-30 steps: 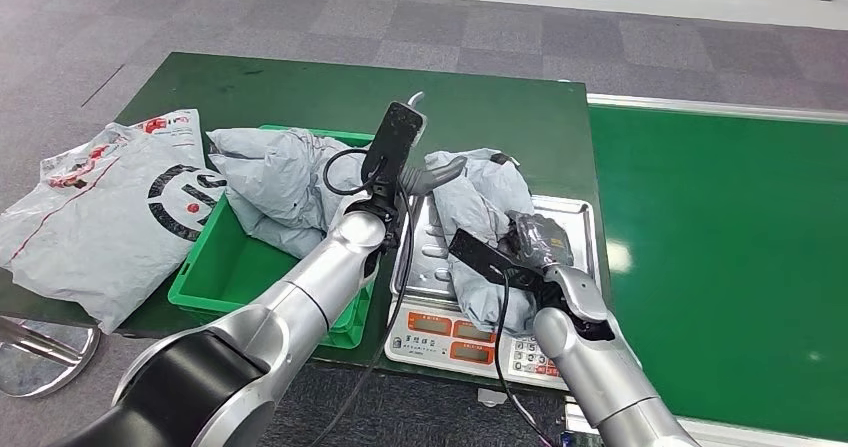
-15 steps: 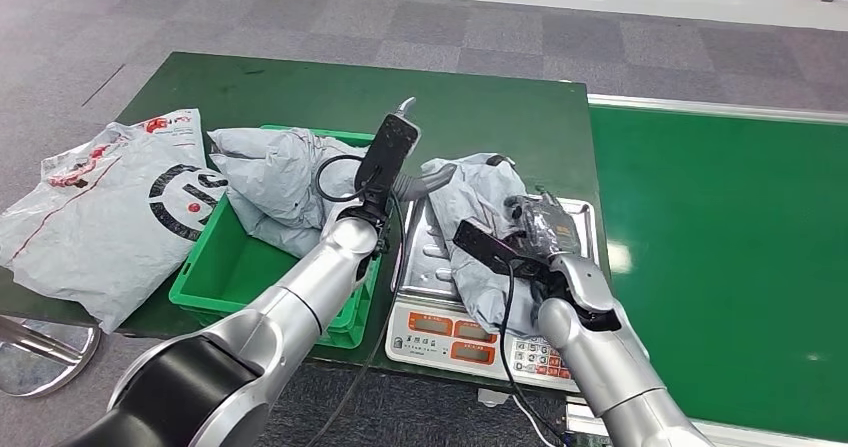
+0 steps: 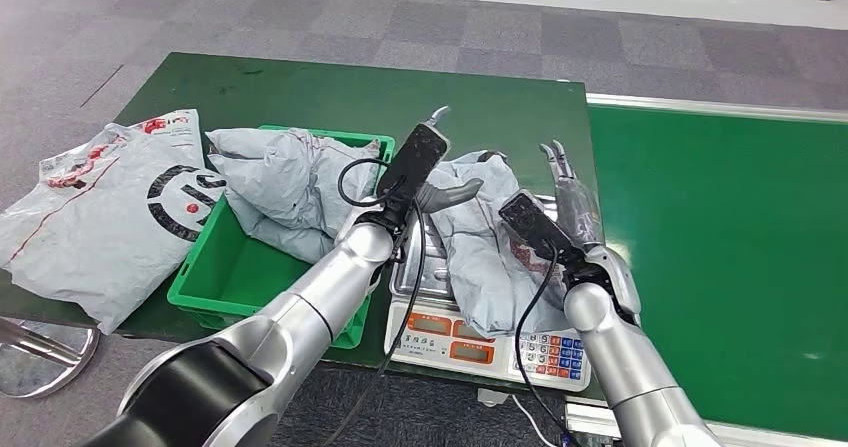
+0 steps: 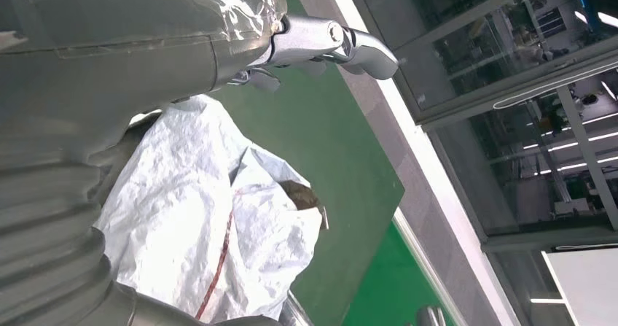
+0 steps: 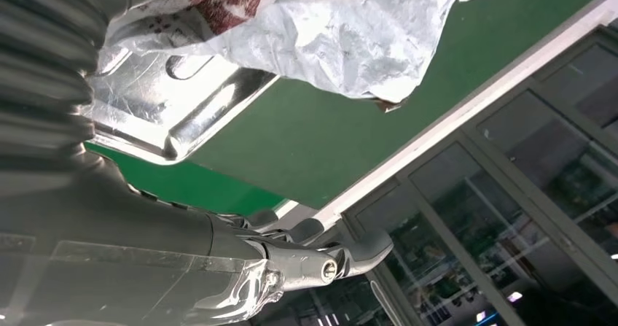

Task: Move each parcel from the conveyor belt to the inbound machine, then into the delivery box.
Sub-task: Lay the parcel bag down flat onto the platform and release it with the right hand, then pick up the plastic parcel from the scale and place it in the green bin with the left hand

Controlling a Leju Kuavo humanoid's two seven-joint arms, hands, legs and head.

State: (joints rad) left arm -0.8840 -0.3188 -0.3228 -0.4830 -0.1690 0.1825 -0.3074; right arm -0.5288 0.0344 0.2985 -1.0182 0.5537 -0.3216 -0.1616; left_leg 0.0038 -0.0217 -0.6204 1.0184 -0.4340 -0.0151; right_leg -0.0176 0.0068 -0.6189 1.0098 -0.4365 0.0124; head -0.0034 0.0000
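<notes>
A crumpled grey parcel (image 3: 480, 237) lies on the steel pan (image 3: 425, 257) of the weighing scale (image 3: 470, 332), the inbound machine. My left hand (image 3: 440, 192) is at the parcel's far left side, fingers stretched toward it and holding nothing. The left wrist view shows that hand (image 4: 146, 41) above the parcel (image 4: 211, 231) with its thumb out. To the right of the parcel, my right hand (image 3: 575, 192) has its fingers straight and pointing away, off the parcel. In the right wrist view, the right hand (image 5: 182, 260) is empty beside the parcel (image 5: 350, 27) and pan (image 5: 167, 114).
A green crate (image 3: 215, 272) left of the scale holds another grey parcel (image 3: 280, 182). A large white printed bag (image 3: 100, 217) hangs over the table's left edge. The green conveyor belt (image 3: 720, 247) runs along the right.
My right hand has come off the parcel and moved up and right, its fingers straightening. The left hand has shifted slightly right. The parcel stays on the scale pan.
</notes>
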